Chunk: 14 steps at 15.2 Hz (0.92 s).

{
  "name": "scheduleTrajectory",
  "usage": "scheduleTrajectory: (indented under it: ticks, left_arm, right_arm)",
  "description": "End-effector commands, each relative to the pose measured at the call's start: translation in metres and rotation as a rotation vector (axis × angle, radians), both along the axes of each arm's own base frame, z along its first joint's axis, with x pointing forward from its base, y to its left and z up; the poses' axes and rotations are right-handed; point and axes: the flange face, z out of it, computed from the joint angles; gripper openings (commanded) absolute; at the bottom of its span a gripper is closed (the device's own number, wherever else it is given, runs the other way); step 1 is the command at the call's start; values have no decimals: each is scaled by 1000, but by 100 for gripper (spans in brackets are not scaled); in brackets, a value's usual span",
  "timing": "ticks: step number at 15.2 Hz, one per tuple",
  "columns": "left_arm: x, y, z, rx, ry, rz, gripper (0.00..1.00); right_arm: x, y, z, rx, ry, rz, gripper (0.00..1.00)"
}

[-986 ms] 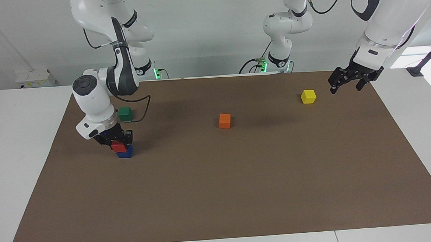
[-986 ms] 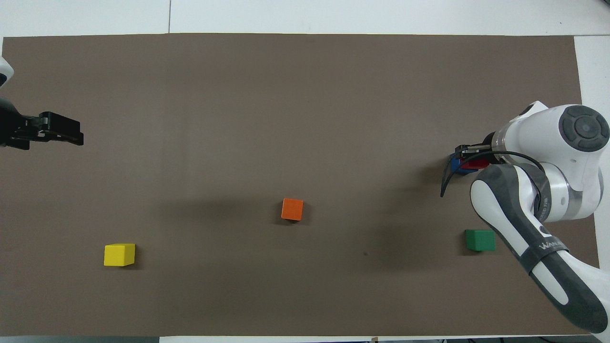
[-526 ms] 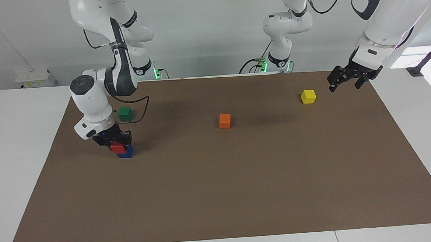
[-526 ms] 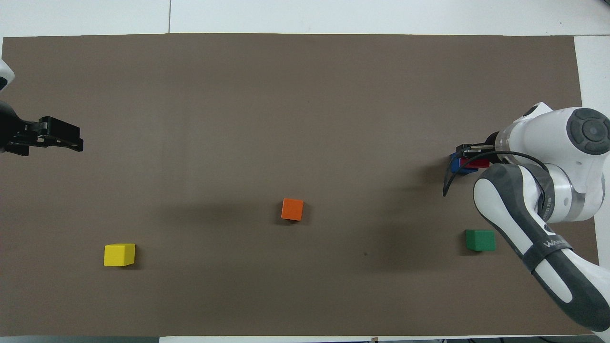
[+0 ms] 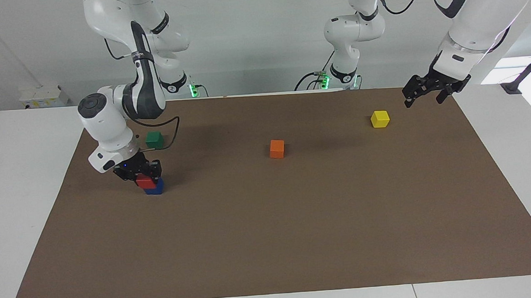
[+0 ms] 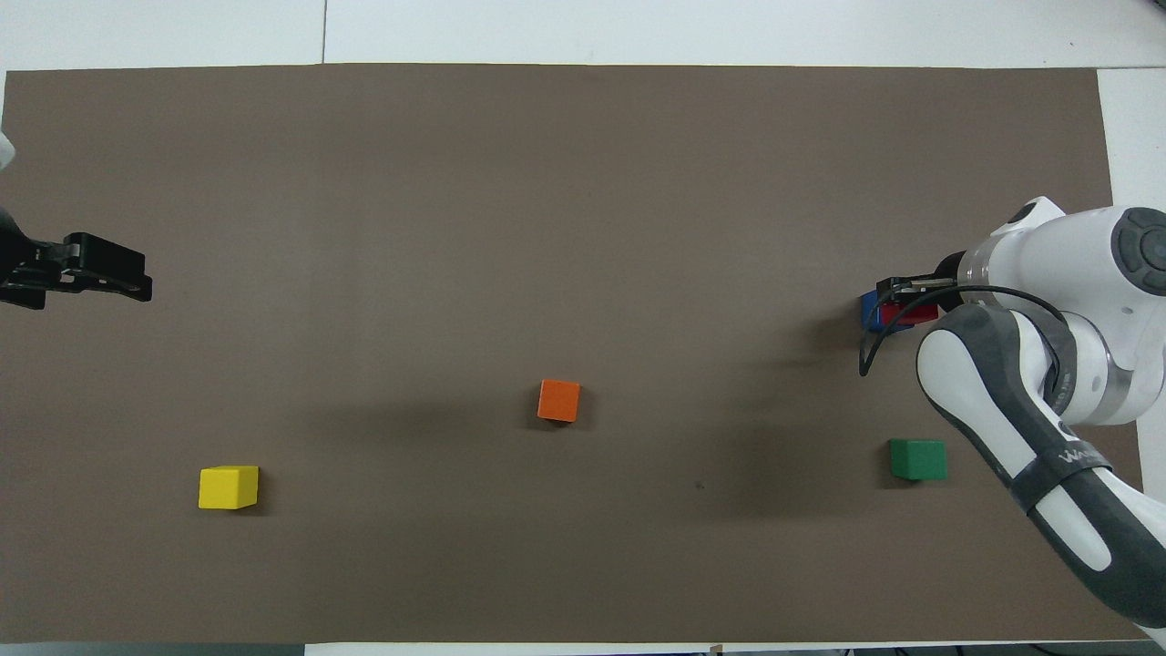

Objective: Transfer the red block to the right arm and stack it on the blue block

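The red block (image 5: 145,182) sits on top of the blue block (image 5: 156,188) near the right arm's end of the mat. Both show in the overhead view, the red block (image 6: 911,314) partly covering the blue block (image 6: 870,311). My right gripper (image 5: 140,173) is just above the red block, with its fingers spread wider than the block and their tips beside its top edge. It also shows in the overhead view (image 6: 902,288). My left gripper (image 5: 427,95) hangs open and empty in the air over the mat's edge beside the yellow block; the overhead view shows it too (image 6: 109,278).
An orange block (image 5: 277,149) lies mid-mat. A yellow block (image 5: 380,119) lies toward the left arm's end. A green block (image 5: 154,139) lies nearer to the robots than the stack, beside the right arm's wrist cable. A brown mat (image 5: 270,239) covers the table.
My right gripper has barely moved, while the red block stays on the blue block. My left gripper has shifted only slightly.
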Motion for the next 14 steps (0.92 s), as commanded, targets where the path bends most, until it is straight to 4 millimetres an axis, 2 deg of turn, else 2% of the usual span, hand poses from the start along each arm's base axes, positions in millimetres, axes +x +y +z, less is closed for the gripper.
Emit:
scheduleTrajectory:
  ticks: [1, 5, 7, 11, 14]
  left_arm:
    - [-9, -1, 8, -11, 9, -10, 100]
    - [-15, 1, 13, -11, -1, -9, 100]
    - [-15, 1, 13, -11, 1, -9, 100]
    - [-17, 0, 14, -12, -4, -4, 100]
    - [-18, 6, 13, -12, -5, 8, 100]
  right_arm:
    - [-2, -2, 1, 17, -6, 7, 100]
    - [3, -3, 9, 18, -6, 8, 100]
    - [9, -2, 27, 19, 0, 15, 100]
    - [26, -4, 95, 6, 1, 83, 100]
    - [18, -3, 157, 0, -9, 107, 100]
